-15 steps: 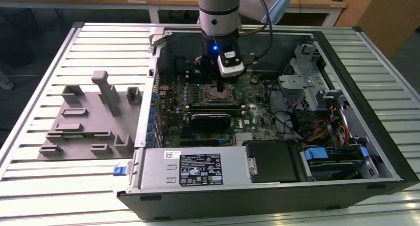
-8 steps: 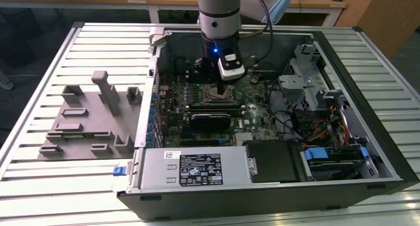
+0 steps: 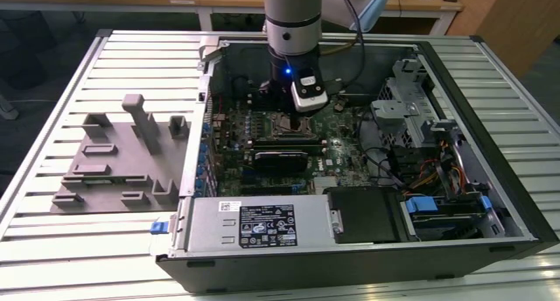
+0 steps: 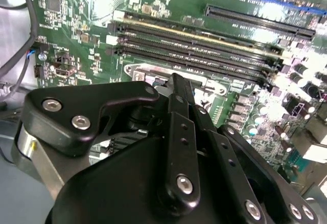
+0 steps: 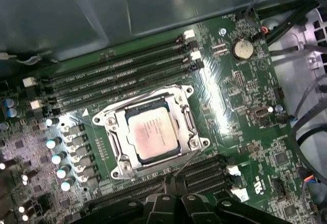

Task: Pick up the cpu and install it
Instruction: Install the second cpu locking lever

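Note:
In the first wrist view the cpu (image 5: 152, 133) lies flat inside the motherboard socket (image 5: 193, 122), silver top up, with the metal frame around it. My gripper (image 5: 175, 184) hangs just beside the socket's edge, above the board, fingers together and nothing between them. In the second wrist view the gripper (image 4: 179, 83) points down at the socket (image 4: 137, 72) beside the memory slots. In the exterior view the gripper (image 3: 295, 120) is inside the open computer case, over the socket (image 3: 282, 126).
Memory slots (image 5: 117, 78) run along both sides of the socket, and capacitors (image 5: 56, 157) stand near it. Grey holder blocks (image 3: 122, 157) sit on the slatted table at the exterior view's left. A power supply (image 3: 254, 225), drive cage (image 3: 411, 111) and cables (image 3: 420, 170) crowd the case.

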Motion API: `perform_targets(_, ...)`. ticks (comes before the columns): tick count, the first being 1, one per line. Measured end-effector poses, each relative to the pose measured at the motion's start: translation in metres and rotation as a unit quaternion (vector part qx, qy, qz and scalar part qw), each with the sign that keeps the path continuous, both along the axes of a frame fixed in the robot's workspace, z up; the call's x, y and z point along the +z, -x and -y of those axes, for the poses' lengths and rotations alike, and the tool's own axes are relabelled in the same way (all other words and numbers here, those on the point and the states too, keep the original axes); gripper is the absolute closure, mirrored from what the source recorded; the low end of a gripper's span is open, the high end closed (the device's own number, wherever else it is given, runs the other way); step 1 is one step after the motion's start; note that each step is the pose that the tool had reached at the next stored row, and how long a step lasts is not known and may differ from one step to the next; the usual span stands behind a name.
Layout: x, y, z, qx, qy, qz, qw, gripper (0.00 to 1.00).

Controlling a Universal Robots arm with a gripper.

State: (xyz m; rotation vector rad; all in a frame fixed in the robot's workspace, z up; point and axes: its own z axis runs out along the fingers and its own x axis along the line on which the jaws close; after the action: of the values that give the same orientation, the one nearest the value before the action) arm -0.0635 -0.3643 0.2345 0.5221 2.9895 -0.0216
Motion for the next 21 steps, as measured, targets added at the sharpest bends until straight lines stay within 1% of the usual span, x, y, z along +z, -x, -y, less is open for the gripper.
perform_targets(2,-0.0002,0.0,0.0029,0.0,0.0,0.0,1.0,0.89)
perform_targets(4,-0.0011,0.0,0.0046,0.002,-0.0001,-0.0005,1.0,0.89)
perform_targets(7,-0.0029,0.0002,0.0048,0.017,0.0,-0.0017,0.9999,0.89)
perform_targets(10,-0.0046,0.0004,0.0048,0.037,0.0,-0.0023,0.9993,0.89)
perform_targets(13,-0.0063,0.0005,0.0048,0.058,0.0001,-0.0031,0.9983,0.89)
perform_targets(17,-0.0081,0.0005,0.0048,0.086,0.0,-0.0043,0.9963,0.89)
perform_targets(19,-0.0083,0.0005,0.0048,0.097,-0.0016,-0.0058,0.9953,0.89)
perform_targets(20,-0.0083,0.0005,0.0048,0.1,-0.0024,-0.0065,0.9949,0.89)
perform_targets(21,-0.0084,0.0005,0.0047,0.101,-0.0026,-0.0066,0.9948,0.89)
